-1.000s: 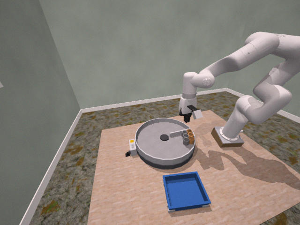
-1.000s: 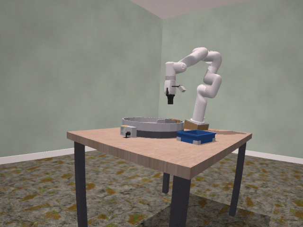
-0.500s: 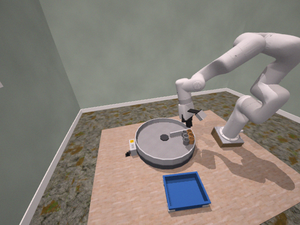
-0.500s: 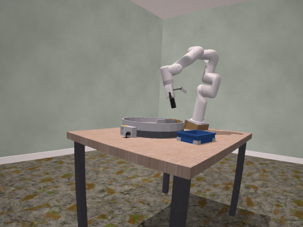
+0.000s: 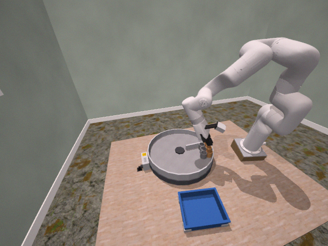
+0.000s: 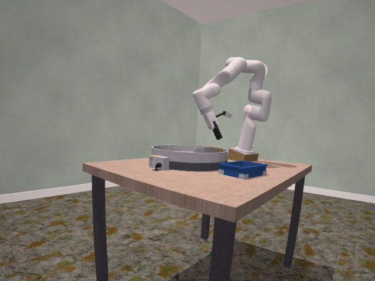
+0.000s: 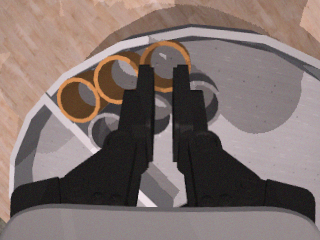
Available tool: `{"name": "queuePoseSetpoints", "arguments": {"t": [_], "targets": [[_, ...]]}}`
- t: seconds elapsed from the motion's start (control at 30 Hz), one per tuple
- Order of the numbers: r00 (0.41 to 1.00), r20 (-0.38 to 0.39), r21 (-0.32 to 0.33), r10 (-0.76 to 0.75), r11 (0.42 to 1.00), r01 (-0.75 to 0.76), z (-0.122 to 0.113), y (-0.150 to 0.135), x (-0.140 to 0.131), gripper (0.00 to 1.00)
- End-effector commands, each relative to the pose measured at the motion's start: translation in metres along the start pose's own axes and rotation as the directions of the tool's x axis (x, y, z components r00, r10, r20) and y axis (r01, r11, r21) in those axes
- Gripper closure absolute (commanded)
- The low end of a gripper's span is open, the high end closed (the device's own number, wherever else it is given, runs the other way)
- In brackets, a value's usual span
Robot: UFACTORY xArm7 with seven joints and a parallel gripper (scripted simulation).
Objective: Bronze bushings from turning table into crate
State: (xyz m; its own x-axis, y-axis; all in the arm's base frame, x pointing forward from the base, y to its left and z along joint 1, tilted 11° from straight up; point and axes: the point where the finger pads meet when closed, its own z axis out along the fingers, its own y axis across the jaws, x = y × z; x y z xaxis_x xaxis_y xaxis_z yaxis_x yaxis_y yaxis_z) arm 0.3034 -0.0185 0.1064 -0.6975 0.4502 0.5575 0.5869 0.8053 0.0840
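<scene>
Bronze bushings (image 7: 116,79) sit against the turning table's (image 5: 169,171) right rim, steel bushings (image 5: 202,151) beside them; the claw (image 7: 160,76) hovers above, nearly closed, gripping nothing; blue crate (image 5: 203,223) nearer.

Three bronze bushings (image 7: 115,78), three steel bushings (image 5: 203,155), one turning table (image 5: 159,169), one crate (image 5: 185,211)

The turntable (image 5: 159,169) sits mid-frame on the table (image 5: 132,211) in the top view, with the crate (image 5: 202,193) below it and the arm's base (image 5: 236,152) to its right. The bushings (image 5: 206,151) cluster at the turntable's right rim, under the gripper (image 5: 206,141).
</scene>
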Motion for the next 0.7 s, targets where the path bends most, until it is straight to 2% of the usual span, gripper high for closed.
{"name": "queuePoseSetpoints", "arguments": {"t": [0.0,0.27,0.67], "targets": [[0.988,-0.081,0.044,-0.135,0.989,0.139,0.011,0.006,0.001,0.90],[0.943,-0.178,0.081,-0.282,0.950,0.300,0.025,0.013,0.002,0.90],[0.936,-0.188,0.084,-0.297,0.945,0.316,0.026,0.014,0.002,0.90]]}}
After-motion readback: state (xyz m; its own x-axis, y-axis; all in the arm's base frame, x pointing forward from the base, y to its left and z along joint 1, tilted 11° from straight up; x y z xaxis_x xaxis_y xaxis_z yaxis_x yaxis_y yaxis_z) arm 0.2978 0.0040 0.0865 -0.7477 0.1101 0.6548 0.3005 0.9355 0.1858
